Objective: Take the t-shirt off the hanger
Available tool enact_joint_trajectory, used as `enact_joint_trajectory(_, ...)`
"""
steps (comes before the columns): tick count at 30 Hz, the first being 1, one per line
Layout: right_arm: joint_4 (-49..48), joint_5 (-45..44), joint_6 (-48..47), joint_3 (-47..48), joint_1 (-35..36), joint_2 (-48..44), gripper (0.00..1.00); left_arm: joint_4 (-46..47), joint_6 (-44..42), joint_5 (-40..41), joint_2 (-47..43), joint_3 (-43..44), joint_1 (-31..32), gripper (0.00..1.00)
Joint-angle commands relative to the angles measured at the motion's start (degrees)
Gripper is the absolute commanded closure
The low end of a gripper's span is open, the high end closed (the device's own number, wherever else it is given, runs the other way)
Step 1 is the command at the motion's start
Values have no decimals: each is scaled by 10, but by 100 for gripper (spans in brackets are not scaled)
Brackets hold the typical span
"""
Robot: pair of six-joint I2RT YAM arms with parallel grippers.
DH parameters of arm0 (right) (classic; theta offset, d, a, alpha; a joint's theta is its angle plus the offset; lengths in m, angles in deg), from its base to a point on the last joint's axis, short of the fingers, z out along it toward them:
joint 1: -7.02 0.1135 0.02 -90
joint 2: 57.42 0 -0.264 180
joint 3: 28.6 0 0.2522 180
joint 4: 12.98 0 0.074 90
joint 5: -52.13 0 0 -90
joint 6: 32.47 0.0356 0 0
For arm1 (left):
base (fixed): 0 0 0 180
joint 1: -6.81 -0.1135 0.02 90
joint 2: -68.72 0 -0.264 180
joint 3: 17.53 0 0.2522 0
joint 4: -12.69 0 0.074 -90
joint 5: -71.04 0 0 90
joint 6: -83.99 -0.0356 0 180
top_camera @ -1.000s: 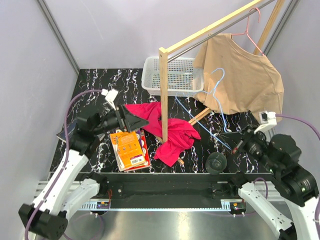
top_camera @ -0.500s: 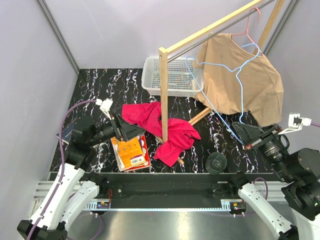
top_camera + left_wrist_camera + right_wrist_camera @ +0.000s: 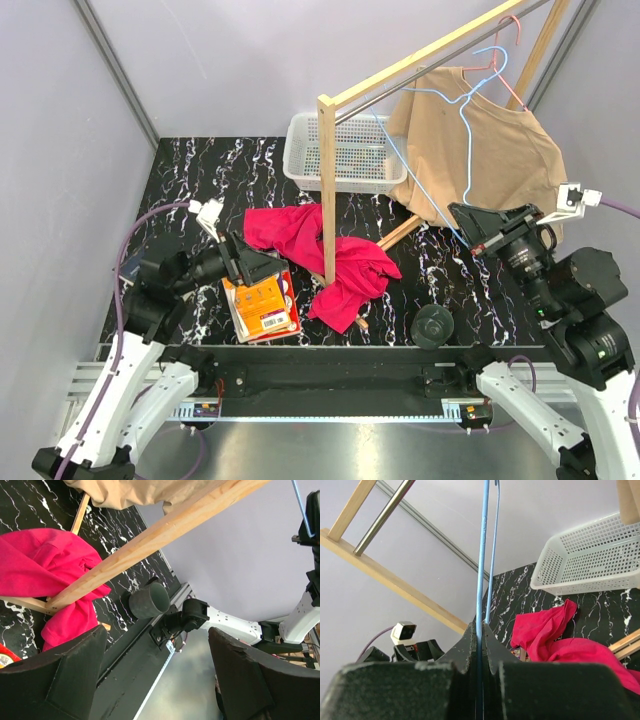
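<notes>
A bare blue wire hanger (image 3: pixel 467 140) stands up in front of the rail, and my right gripper (image 3: pixel 462 215) is shut on its lower wire. In the right wrist view the blue hanger (image 3: pixel 481 555) runs straight up out of that gripper (image 3: pixel 479 630). A red t-shirt (image 3: pixel 340 265) lies crumpled on the table round the wooden post, off any hanger. A tan t-shirt (image 3: pixel 490 160) hangs on a pink hanger (image 3: pixel 492 68) on the rail. My left gripper (image 3: pixel 266 262) is open over the orange packet, with nothing between its fingers (image 3: pixel 55 680).
The wooden rack post (image 3: pixel 327 190) stands mid-table with its rail slanting to the upper right. Behind it sits a white basket (image 3: pixel 350 150). An orange packet (image 3: pixel 262 300) and a black cup (image 3: pixel 433 325) lie near the front edge.
My right gripper has raised the blue hanger a little higher above the table. My left gripper has drawn back slightly toward the front left, still open.
</notes>
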Motion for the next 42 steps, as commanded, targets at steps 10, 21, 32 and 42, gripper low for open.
enact_joint_trajectory(10,-124,22,18,-24,-1,47,100,-56,-48,-19,-13,59,2,14)
enact_joint_trajectory(21,-99,43,43,-57,0,51,97,-74,-37,-13,-28,59,2,13)
enact_joint_trajectory(32,91,-22,-27,-50,-1,13,15,-151,-36,-32,-31,82,2,13)
enact_joint_trajectory(42,186,-85,-65,0,-1,25,0,-191,-67,57,-42,93,2,14)
